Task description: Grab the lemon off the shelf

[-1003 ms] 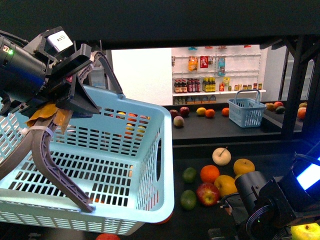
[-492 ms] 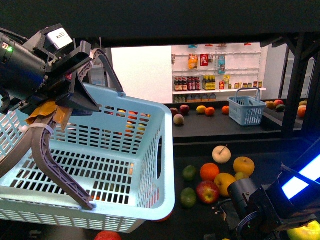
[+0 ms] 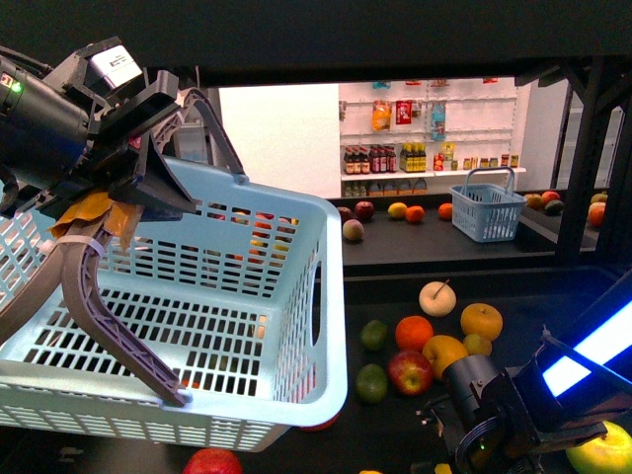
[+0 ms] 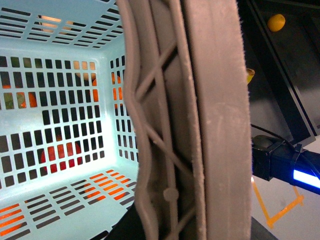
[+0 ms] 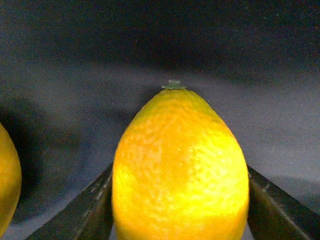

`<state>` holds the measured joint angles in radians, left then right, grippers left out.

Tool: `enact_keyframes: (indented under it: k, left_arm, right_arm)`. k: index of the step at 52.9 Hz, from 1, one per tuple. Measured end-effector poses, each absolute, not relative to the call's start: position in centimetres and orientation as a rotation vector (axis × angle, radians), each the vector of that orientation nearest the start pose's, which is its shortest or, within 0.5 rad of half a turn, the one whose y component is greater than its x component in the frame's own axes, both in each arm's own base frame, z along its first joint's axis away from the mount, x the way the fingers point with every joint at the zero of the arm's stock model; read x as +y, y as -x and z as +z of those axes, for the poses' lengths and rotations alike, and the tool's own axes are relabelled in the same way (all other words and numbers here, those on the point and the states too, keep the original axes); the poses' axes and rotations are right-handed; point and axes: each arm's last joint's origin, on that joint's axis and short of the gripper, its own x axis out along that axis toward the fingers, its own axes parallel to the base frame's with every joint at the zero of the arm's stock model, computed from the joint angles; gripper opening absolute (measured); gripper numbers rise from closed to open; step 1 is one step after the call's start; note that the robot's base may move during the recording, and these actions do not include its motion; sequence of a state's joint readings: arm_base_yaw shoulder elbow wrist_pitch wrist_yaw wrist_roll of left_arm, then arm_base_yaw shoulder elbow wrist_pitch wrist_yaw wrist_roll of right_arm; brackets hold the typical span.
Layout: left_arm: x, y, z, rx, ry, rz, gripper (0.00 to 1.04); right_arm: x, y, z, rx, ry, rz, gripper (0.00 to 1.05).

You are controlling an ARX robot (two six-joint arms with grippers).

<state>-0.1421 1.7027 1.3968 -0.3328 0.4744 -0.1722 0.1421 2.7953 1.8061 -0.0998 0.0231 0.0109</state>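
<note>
Basket [image 3: 331,296], light blue and slotted, fills left half of front view, tilted, nothing inside. Left gripper [image 3: 163,183] is clenched on its grey handle [image 3: 99,306] at upper left. Shelf [image 3: 513,291] lies beyond: dark lower deck with loose fruit just right of the basket, namely a cream apple [image 3: 437,297], oranges [image 3: 414,334], a red apple [image 3: 409,371] and two limes [image 3: 372,383]. Upper deck carries more fruit and a small blue basket [image 3: 487,210]; bottle racks [image 3: 395,158] stand far behind. Right arm [image 3: 489,420], black with a lit blue strip, sits low at right; its gripper is partly visible here. Yellow-green apple [image 3: 604,449] shows at the bottom right corner of the frame, on the lower deck, well apart from the fruit cluster. Left wrist view: handle [image 4: 215,125] runs across the frame close to the lens, with the basket floor and wall [image 4: 60,125] behind it and fruit colours showing through the slots; right arm [image 4: 280,162] is seen at the edge. Right wrist view: lemon [image 5: 180,170] stands stem end up on the dark deck, filling the gap of the right gripper [image 5: 180,220]; both fingers [image 5: 92,207] lie against its sides, grasping it. Another yellow fruit [image 5: 7,180] is cut off by the frame edge, near the lemon but apart from it.
</note>
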Motion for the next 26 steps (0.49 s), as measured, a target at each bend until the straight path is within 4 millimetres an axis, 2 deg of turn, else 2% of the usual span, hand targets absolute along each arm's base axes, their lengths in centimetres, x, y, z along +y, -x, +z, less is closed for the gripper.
enact_keyframes:
  k: [5, 17, 23, 26]
  left_arm:
    - [-6.7, -37.6, 29.3, 0.691, 0.269, -0.539, 0.16]
    - [-6.7, -37.6, 29.3, 0.69, 0.268, -0.539, 0.16]
    - [-6.7, -37.6, 29.3, 0.69, 0.268, -0.539, 0.16]
    - [-6.7, -37.6, 29.3, 0.691, 0.268, -0.54, 0.16]
  right_arm:
    - [7.0, -49.3, -6.4, 1.081, 0.084, 0.094, 0.57]
    - [6.4, -48.9, -5.5, 1.068, 0.078, 0.078, 0.55]
    - [5.8, -48.9, -3.0, 1.028, 0.069, 0.067, 0.55]
    - [5.4, -49.1, 0.4, 0.966, 0.049, 0.071, 0.55]
